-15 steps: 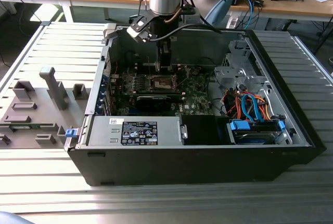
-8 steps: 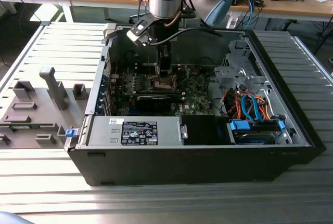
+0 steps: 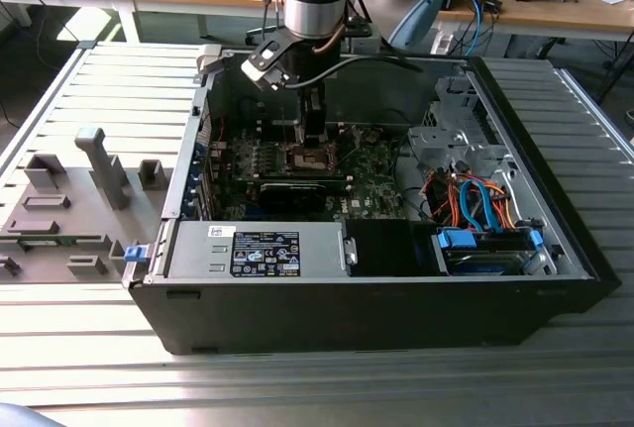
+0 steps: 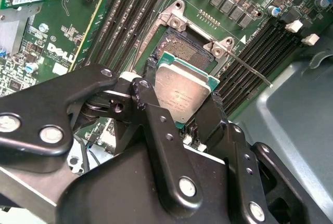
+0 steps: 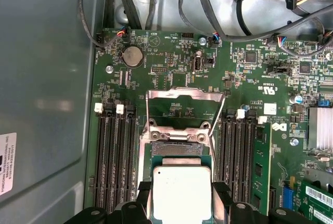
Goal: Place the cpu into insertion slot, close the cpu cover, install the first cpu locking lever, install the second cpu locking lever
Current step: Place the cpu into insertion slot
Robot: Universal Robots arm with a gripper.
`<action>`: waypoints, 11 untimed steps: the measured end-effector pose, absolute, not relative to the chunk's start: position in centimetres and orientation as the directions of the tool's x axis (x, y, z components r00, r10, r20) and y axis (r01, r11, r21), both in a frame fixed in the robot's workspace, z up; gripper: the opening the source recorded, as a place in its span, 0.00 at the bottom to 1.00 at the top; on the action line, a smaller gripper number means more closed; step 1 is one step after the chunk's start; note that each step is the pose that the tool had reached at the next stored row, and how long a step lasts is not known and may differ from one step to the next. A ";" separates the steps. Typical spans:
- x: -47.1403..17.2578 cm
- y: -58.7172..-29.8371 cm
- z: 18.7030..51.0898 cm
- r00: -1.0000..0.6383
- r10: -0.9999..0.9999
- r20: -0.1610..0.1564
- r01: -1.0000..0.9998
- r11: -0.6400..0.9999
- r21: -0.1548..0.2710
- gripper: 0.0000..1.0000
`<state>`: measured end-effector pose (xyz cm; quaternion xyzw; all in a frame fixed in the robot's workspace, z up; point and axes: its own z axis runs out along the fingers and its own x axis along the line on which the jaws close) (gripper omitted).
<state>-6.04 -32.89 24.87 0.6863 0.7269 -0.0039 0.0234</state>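
While near desks [image 3: 580, 15], cpu [image 4: 182, 91] above table [image 3: 297, 387]

Sticker [image 3: 265, 253] print seemingly unreadable

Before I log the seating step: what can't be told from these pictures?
- Exactly how high the cpu hangs above the insertion slot: in both wrist views the chip covers part of the slot.
- Exterior view: the claw stands above the slot.
- First wrist view: one edge of the cpu is cut off by the picture's edge.
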 end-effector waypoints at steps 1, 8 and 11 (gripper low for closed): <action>-6.0 -32.9 24.9 -0.057 0.998 -0.039 0.998 0.058 0.026 0.54; -6.0 -32.9 24.4 -0.057 0.998 -0.039 0.998 0.058 0.026 0.54; -6.0 -32.9 24.2 -0.057 0.998 -0.039 0.998 0.058 0.026 0.54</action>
